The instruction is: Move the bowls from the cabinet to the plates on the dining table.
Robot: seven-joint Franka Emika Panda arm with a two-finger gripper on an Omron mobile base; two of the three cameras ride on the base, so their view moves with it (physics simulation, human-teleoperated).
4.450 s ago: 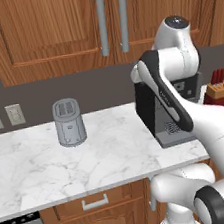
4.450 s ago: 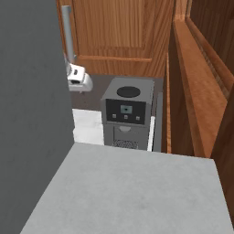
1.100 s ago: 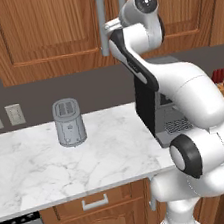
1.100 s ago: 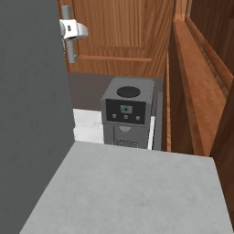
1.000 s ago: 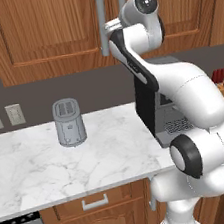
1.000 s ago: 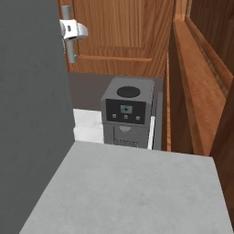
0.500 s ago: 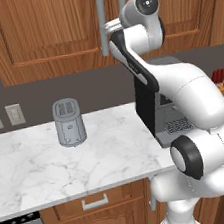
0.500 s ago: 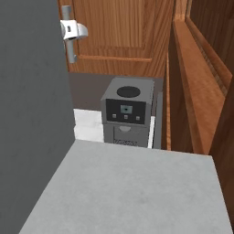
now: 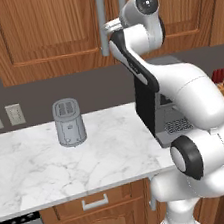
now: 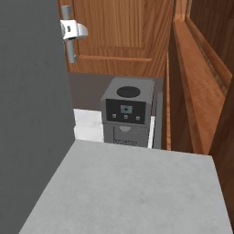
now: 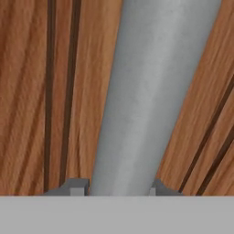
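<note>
Arm: white, dark-jointed, rising from the lower right of the left base view, bending at a bulky elbow, then reaching up and away with its rounded wrist joint at the top.

Gripper (image 10: 68,31): sitting at the raised end of the arm, hand held level and pointing forward, appearing at the upper left of the right base view.

Jaws: standing one to each side of the grey bar handle (image 11: 151,96), pressing close against its flanks in the hand view, closing around it.

Fingertips (image 11: 75,187): two small dark tips, showing at the bottom of the hand view, flanking the bar.
</note>
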